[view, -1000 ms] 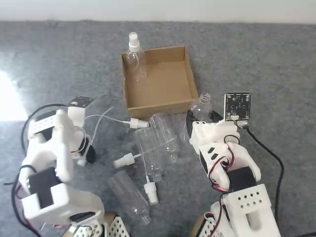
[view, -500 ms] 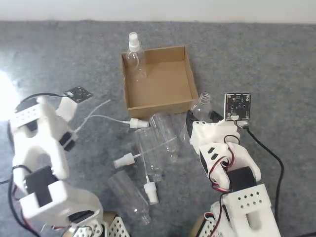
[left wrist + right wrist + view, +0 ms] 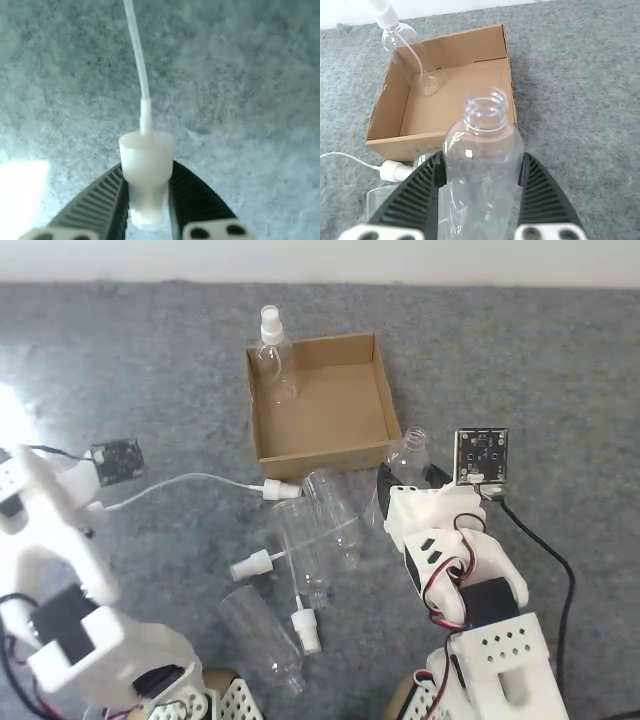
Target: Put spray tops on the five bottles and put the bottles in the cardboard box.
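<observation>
Your high camera looks down over the table (image 3: 540, 370). Your left wrist camera sits close behind the left gripper (image 3: 146, 175) and spray top (image 3: 146, 157), facing the table. Your right wrist camera looks forward past the right gripper (image 3: 481, 160) and bottle (image 3: 482, 145), sharing the cardboard box (image 3: 320, 455) with the high view.

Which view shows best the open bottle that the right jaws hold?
The right wrist view: the bottle stands large, clamped between the jaws, neck open. The high view shows its neck and shoulder beside the cardboard box.

left pincer (image 3: 145, 200): clamped on white spray top (image 3: 145, 165) | dip tube (image 3: 136, 55) points away | grey table (image 3: 240, 75) below
</observation>
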`<state>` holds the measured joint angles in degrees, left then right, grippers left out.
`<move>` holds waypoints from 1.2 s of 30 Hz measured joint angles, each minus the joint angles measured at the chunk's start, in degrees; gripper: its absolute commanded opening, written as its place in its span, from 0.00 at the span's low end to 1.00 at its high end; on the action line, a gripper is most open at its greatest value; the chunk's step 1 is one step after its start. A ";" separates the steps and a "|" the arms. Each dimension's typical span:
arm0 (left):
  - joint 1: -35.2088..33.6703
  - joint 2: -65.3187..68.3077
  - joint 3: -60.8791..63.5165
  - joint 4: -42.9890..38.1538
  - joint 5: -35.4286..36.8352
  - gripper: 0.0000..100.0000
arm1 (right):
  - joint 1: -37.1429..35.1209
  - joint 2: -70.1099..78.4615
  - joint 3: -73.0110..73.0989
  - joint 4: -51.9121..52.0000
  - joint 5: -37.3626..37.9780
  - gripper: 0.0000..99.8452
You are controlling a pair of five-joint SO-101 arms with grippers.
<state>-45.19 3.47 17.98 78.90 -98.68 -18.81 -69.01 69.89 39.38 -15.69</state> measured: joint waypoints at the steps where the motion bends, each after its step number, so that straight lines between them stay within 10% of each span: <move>1: -0.26 0.00 0.00 0.00 -2.20 0.05 | 0.00 0.00 0.00 0.00 0.00 0.06; 21: -6.42 0.00 22.33 -43.96 -12.75 0.22 | 0.00 0.00 0.00 0.00 0.00 0.06; 36: -7.12 -2.29 23.21 -46.07 -6.15 0.22 | 0.00 0.00 0.00 0.00 0.00 0.06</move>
<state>-52.31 1.19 41.19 32.84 -104.84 -18.81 -69.01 69.89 39.38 -15.69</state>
